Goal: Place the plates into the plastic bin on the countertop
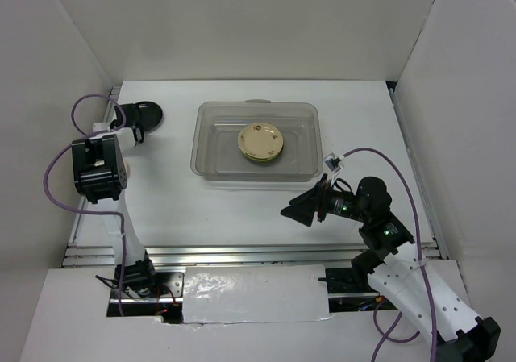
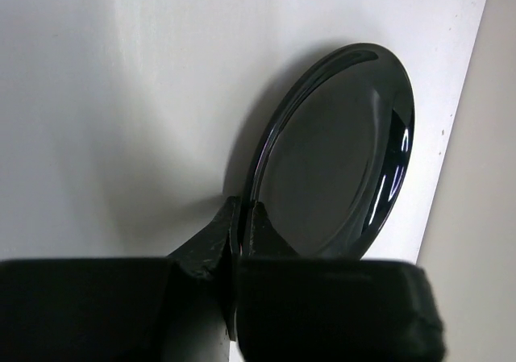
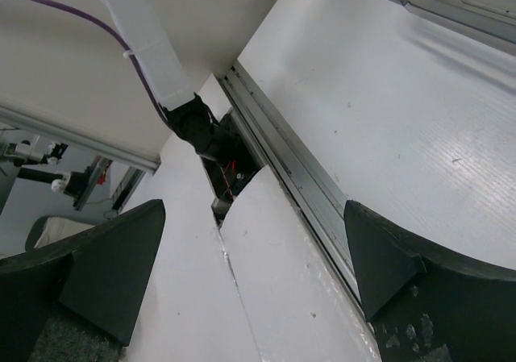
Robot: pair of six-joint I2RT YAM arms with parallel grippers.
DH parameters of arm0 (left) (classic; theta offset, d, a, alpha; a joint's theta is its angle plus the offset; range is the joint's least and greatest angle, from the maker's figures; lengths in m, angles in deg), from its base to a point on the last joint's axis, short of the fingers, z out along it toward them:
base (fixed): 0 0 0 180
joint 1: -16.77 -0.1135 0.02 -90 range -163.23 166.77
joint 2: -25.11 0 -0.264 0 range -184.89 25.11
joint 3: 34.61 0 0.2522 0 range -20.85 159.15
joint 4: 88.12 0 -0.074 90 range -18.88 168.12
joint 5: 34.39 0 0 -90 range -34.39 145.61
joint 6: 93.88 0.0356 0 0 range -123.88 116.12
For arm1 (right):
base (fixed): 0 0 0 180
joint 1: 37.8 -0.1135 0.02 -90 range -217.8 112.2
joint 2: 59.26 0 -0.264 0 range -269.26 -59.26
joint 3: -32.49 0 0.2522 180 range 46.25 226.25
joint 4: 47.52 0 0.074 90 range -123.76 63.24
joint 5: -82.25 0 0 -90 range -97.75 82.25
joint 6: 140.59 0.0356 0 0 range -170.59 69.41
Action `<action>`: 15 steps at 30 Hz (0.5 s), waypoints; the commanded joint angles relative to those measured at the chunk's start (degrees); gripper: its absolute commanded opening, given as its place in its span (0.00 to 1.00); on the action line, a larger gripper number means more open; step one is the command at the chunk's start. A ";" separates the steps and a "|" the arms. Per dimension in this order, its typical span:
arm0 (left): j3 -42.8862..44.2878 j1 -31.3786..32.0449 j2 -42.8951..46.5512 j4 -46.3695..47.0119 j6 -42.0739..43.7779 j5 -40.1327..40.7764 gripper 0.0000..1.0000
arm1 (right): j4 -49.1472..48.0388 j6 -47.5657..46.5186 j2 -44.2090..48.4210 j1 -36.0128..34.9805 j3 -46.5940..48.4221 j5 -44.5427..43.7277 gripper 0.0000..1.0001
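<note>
The matte white countertop (image 1: 242,217) held a clear, round-cornered plastic bin (image 1: 201,140) at upper centre, a cream plate (image 1: 260,143) inside. Upper left, the left gripper (image 1: 134,126) pinched a glossy black plate (image 1: 153,114) by its rim; the right gripper (image 1: 300,210) gaped wide, empty.

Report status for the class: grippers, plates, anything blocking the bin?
Left gripper shut on black plate rim, far left. Right gripper open, empty, before plastic bin. Cream plate inside bin. Nothing seen blocking.
</note>
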 commanded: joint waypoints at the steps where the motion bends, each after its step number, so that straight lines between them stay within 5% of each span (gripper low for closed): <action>1: -1.44 -0.87 4.13 -3.53 3.13 -1.42 0.00 | 0.79 -1.74 0.37 -0.52 2.77 -1.09 1.00; 6: -12.34 -1.22 18.96 8.68 4.54 -6.69 0.00 | 2.28 -2.61 0.28 -0.43 3.38 -3.19 1.00; 10: -16.39 -1.05 28.48 9.68 7.87 -12.13 0.00 | 4.39 -3.23 0.90 0.00 4.26 -5.56 1.00; 15: -7.38 7.79 30.79 0.30 23.06 -23.27 0.00 | 8.60 -3.15 0.38 0.97 7.76 -10.65 1.00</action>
